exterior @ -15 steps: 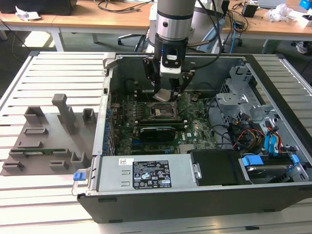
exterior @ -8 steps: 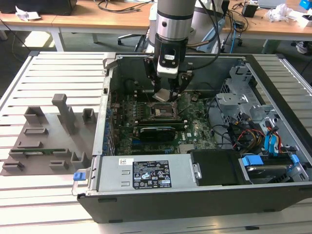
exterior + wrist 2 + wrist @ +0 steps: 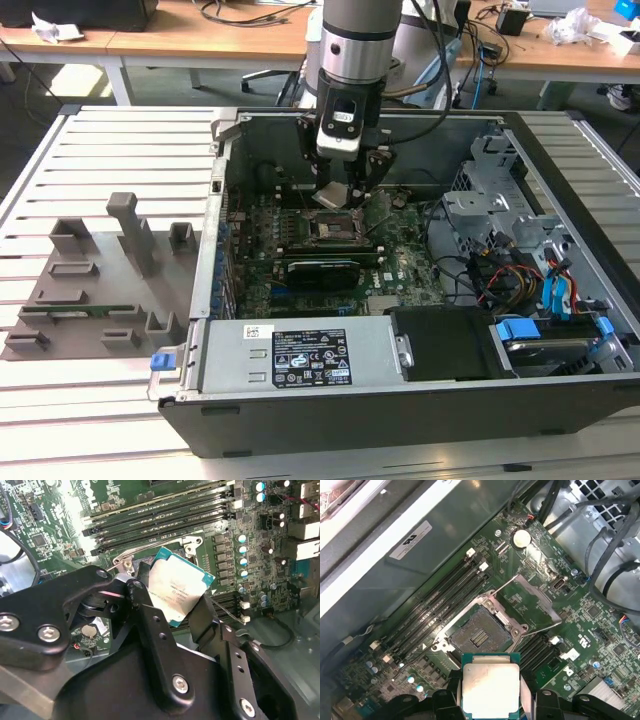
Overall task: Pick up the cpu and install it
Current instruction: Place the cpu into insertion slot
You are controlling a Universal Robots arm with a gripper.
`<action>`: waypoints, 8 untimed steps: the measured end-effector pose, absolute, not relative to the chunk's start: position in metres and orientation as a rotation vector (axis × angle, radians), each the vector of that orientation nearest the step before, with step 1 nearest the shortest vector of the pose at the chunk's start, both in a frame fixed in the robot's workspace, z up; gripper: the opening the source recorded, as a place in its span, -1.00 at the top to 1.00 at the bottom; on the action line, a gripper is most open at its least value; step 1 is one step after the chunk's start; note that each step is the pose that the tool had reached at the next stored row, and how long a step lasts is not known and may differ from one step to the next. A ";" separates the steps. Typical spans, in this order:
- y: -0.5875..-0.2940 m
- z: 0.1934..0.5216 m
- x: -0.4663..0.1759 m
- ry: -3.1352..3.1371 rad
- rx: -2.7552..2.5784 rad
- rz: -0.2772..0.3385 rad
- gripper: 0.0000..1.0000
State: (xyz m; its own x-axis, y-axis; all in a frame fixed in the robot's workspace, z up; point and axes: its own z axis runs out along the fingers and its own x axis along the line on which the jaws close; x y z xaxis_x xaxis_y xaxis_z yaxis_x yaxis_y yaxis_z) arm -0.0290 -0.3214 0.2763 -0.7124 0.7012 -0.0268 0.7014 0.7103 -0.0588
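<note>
The black two-fingered gripper (image 3: 172, 605) hangs from the arm inside an open computer case. Its jaws are narrowed onto the cpu (image 3: 180, 587), with one finger (image 3: 145, 600) pressed against each of two opposite edges. The cpu is a small flat square chip with a silvery-grey top plate and a thin green border. In the second wrist view it sits tilted in the grip, one corner lower than the rest. It is held in the air, close over the green motherboard (image 3: 600, 615) and not seated in anything.

Near the cpu lies the socket (image 3: 479, 635), a dark square well inside a metal frame. Its hinged cover plate (image 3: 530, 600) is swung open to one side. Long black memory slots (image 3: 440, 605) run alongside the socket. A round coin battery (image 3: 521, 538) sits farther off on the board.

In the exterior view, the case (image 3: 350, 425) lies open on a pale slatted table (image 3: 110, 140). A silver labelled power supply box (image 3: 290, 360) runs along the case's near edge. A metal drive cage (image 3: 490, 190) with blue and red cables (image 3: 540, 285) fills the exterior view's right end of the case. On the table, to the exterior view's left of the case, rests a grey moulded holder (image 3: 90, 270) with upright pegs and shallow pockets.
</note>
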 end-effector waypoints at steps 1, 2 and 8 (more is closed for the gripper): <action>-0.321 0.276 -0.029 2.900 1.198 -0.101 -0.09; -0.321 0.276 -0.029 2.896 1.209 -0.101 -0.09; -0.321 0.276 -0.029 2.864 1.285 -0.101 -0.09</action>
State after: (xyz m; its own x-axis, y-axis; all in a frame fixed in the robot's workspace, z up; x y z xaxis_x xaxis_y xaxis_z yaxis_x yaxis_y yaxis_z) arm -0.0290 -0.3214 0.2762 -0.6651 0.7463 -0.0267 0.7463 0.6630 -0.0588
